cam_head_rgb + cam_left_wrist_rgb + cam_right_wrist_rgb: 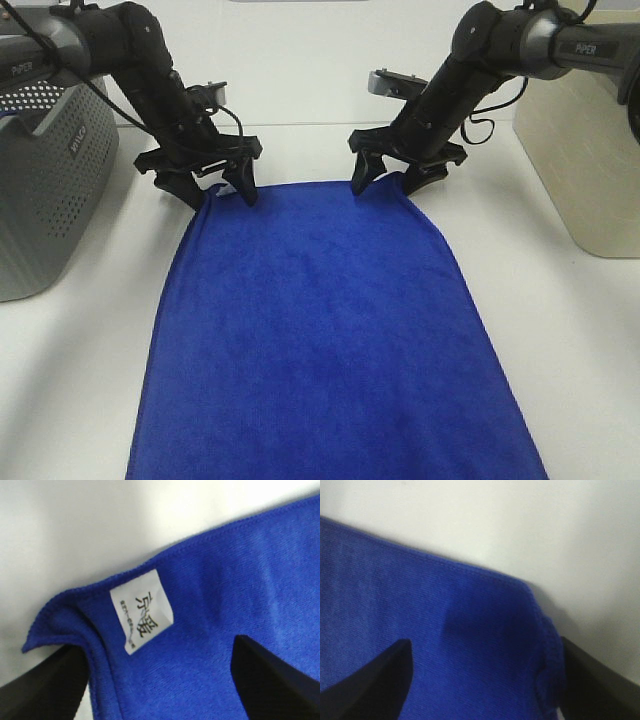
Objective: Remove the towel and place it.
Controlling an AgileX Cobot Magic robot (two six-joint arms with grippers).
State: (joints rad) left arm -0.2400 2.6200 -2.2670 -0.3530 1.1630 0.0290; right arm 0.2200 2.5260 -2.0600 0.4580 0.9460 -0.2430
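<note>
Beside the grey basket (40, 190), on the white table (570, 340), you have the towel (330, 330) spread out flat: a deep royal-blue microfibre cloth, plain and fuzzy, with a stitched hem around its edge. It is a long rectangle, and one short end runs out of the exterior view. A small white tag (142, 611) printed with dark characters is sewn at the corner nearest the basket. The hem at that corner curls up into a soft ridge. At the corner farther from the basket the cloth bunches slightly along its edge.

The basket is hard grey plastic, its wall punched with rows of small holes. It stands just clear of the towel's long side. On the side of the towel away from the basket stands a smooth beige bin (585, 170), also apart from the cloth. Nothing lies on the towel.

Your left gripper (220, 197) is down at the tagged corner, its black fingers (47, 687) spread wide to either side of the tag and not clamped on the cloth. Your right gripper (387, 186) is down at the other corner of that end, its fingers (370, 685) likewise spread wide, with the bunched corner lying loose between them. The tips look close to the fabric, but you cannot tell from these views whether they touch it.
</note>
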